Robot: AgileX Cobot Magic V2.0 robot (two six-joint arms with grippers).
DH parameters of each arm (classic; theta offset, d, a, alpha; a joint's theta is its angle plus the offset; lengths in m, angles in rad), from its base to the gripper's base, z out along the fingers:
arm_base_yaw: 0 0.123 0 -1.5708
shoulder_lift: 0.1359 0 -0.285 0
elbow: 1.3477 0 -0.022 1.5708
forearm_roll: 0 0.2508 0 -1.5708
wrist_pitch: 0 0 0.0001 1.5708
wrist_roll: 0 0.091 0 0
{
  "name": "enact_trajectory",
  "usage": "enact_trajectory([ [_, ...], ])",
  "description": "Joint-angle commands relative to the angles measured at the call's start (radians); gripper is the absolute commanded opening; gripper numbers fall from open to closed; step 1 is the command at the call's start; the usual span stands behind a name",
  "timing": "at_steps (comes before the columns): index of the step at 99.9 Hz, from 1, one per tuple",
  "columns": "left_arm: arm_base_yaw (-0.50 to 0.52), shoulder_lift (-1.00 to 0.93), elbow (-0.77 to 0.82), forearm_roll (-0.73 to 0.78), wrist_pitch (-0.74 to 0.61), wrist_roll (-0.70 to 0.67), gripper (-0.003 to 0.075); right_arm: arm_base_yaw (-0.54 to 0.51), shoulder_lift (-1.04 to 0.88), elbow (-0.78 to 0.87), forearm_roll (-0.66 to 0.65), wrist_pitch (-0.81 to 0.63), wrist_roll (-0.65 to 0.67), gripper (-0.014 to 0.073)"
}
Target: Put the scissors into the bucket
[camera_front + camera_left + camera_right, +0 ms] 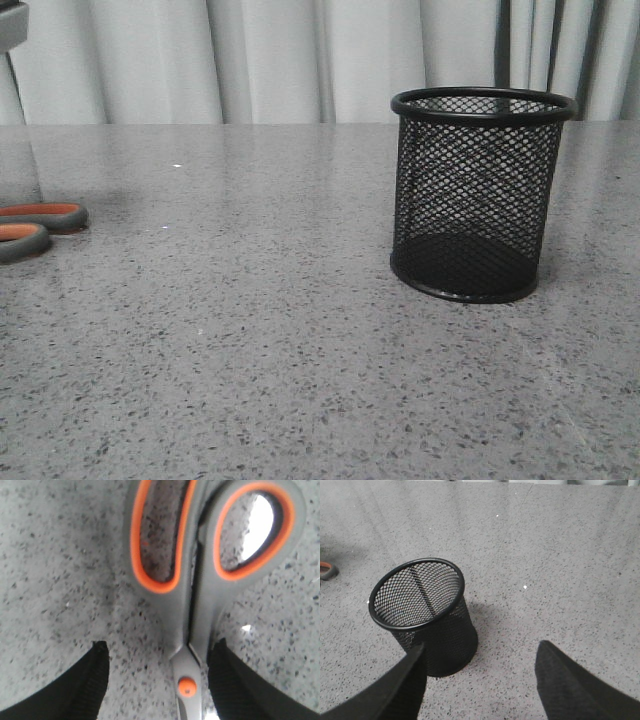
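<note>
Lying flat on the speckled grey tabletop (250, 330) at its far left edge: scissors (35, 226), orange-lined handle loops showing. Straddling the pivot, left gripper (156, 680) spread wide, fingers apart from the metal. Standing upright well to the right: bucket (478, 195). Hovering above it, right gripper (480, 680), spread, holding nothing.

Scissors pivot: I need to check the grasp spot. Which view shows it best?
The left wrist view: the scissors fill it, their orange pivot dot between the open left claw's fingers. Front and right wrist views show only handle loops at the edge.
</note>
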Motion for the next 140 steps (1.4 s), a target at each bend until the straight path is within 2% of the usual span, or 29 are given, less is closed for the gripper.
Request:
enact_trajectory([
  [1, 0.002, -0.009, -0.031, -0.029, -0.008, 0.002, 0.0412, 0.001, 0.011, -0.037, 0.003, -0.086, -0.011, 0.0421],
  [26, 0.002, 0.039, -0.031, -0.039, -0.004, 0.002, 0.0412, 0.001, 0.011, -0.037, -0.011, -0.092, -0.011, 0.0421],
  [48, -0.002, 0.077, -0.031, -0.132, 0.047, 0.002, 0.0403, 0.001, 0.011, -0.037, -0.013, -0.124, -0.011, 0.0421],
  [55, -0.004, 0.079, -0.031, -0.144, 0.065, 0.002, 0.0365, 0.001, 0.011, -0.037, -0.013, -0.125, -0.011, 0.0421],
  [70, -0.006, 0.079, -0.031, -0.159, 0.091, 0.002, 0.0218, 0.001, 0.011, -0.037, -0.013, -0.128, -0.011, 0.0421],
  [79, -0.009, 0.079, -0.031, -0.168, 0.093, 0.000, 0.0154, 0.001, 0.011, -0.037, -0.013, -0.128, -0.011, 0.0421],
  [105, -0.039, 0.018, -0.031, -0.173, 0.062, -0.009, 0.0095, 0.001, 0.011, -0.037, -0.009, -0.128, -0.011, 0.0421],
  [122, -0.066, -0.096, -0.031, -0.239, -0.026, -0.009, 0.0095, 0.016, 0.011, -0.043, 0.138, -0.122, -0.021, 0.0421],
  [140, -0.168, -0.231, -0.031, -0.249, -0.134, -0.009, 0.0095, 0.098, 0.011, -0.086, 0.347, -0.095, -0.133, 0.0421],
])
